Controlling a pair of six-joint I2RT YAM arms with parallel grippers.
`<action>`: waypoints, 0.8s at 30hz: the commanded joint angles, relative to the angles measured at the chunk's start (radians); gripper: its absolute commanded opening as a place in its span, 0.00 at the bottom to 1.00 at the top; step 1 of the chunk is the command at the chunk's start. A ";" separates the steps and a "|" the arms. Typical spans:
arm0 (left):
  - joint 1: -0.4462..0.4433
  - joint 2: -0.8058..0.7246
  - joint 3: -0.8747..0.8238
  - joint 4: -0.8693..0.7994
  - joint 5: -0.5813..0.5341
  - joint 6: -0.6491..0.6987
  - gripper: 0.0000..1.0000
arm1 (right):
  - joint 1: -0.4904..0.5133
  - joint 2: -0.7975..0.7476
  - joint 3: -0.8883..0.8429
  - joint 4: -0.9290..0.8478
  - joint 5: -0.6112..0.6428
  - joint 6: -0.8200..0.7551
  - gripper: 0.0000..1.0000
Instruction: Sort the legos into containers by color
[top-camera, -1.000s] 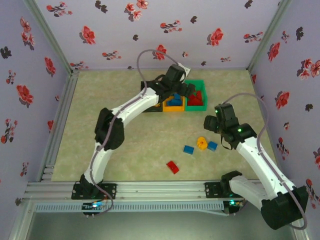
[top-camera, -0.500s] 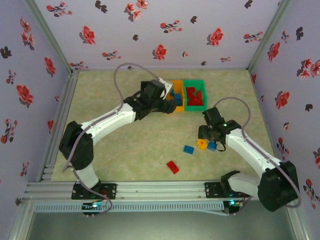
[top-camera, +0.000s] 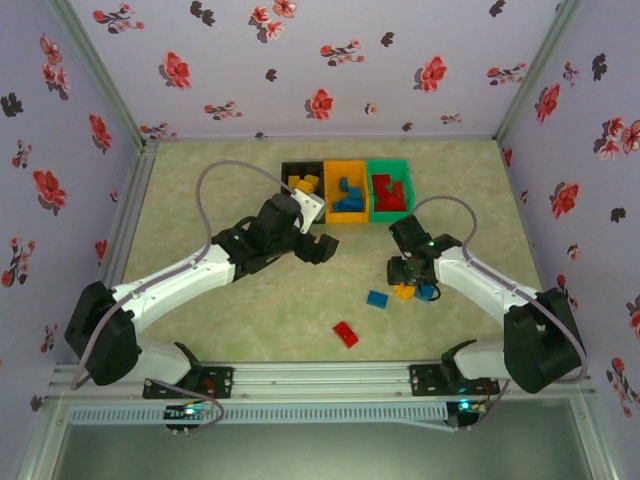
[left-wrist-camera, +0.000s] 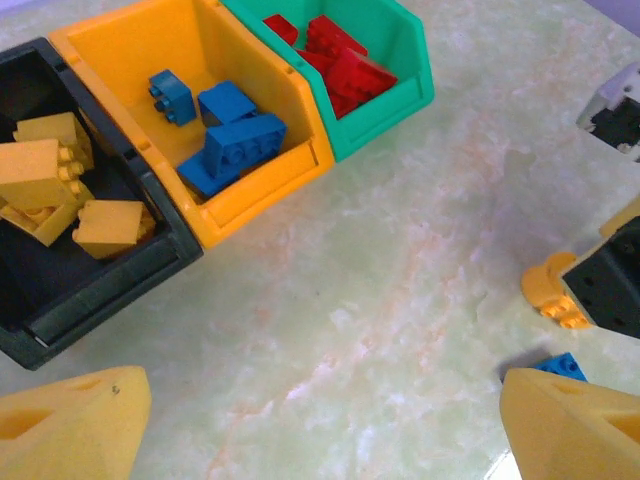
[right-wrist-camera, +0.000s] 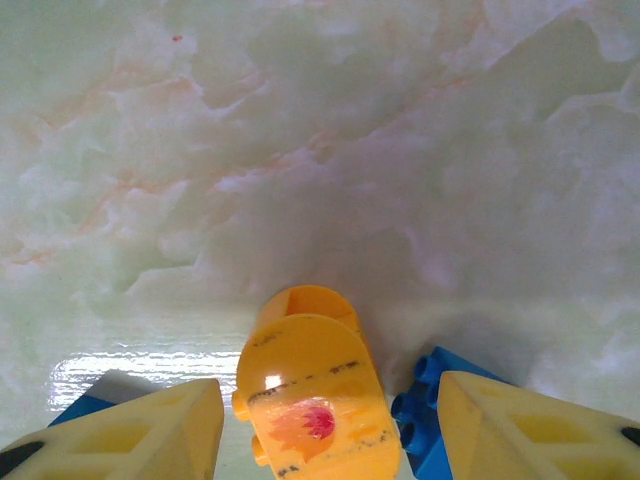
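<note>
Top view: the left gripper (top-camera: 318, 247) hangs at centre frame; the right gripper (top-camera: 405, 282) stands over a rounded yellow brick (top-camera: 403, 292), centre right. Left wrist view: jaws spread wide, with the black bin (left-wrist-camera: 100, 300), orange bin (left-wrist-camera: 260, 195) and green bin (left-wrist-camera: 385, 125) at upper left. Right wrist view: jaws spread on both sides of that brick, not touching it, bottom centre.

No words, numbers or brand names can be read anywhere. The only marking is on the rounded yellow brick (right-wrist-camera: 315, 400), bottom centre of the right wrist view: a printed red-orange blot with dark strokes, not legible as letters.
</note>
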 joint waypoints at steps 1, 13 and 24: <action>-0.004 -0.033 -0.019 0.015 0.035 -0.013 0.91 | 0.009 0.023 0.027 0.009 -0.027 -0.022 0.58; -0.009 -0.061 -0.008 -0.088 0.045 0.015 0.91 | 0.018 0.107 0.043 -0.001 -0.036 -0.022 0.56; -0.010 -0.079 -0.016 -0.099 0.045 0.029 0.90 | 0.027 0.148 0.056 -0.013 -0.026 -0.022 0.51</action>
